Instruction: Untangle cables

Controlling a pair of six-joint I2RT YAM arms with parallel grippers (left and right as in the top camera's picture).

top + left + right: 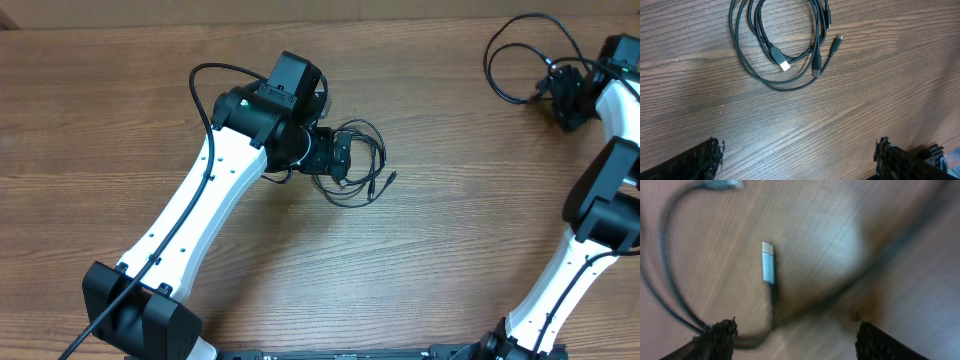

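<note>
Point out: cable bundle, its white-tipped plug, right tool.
cable bundle [780, 88], left wrist view, bottom of outer loop.
white-tipped plug [784, 65], left wrist view, metal tip.
right tool [796, 325], right wrist view, midway between fingertips.

Overhead top-down; wrists close, facing table [850, 115]; left shares cable coil [776, 52].

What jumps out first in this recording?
A tangled coil of black cable lies mid-table, just beyond the open left hand. A second cable loops at the table's far right corner beside the right hand, which is also open.
</note>
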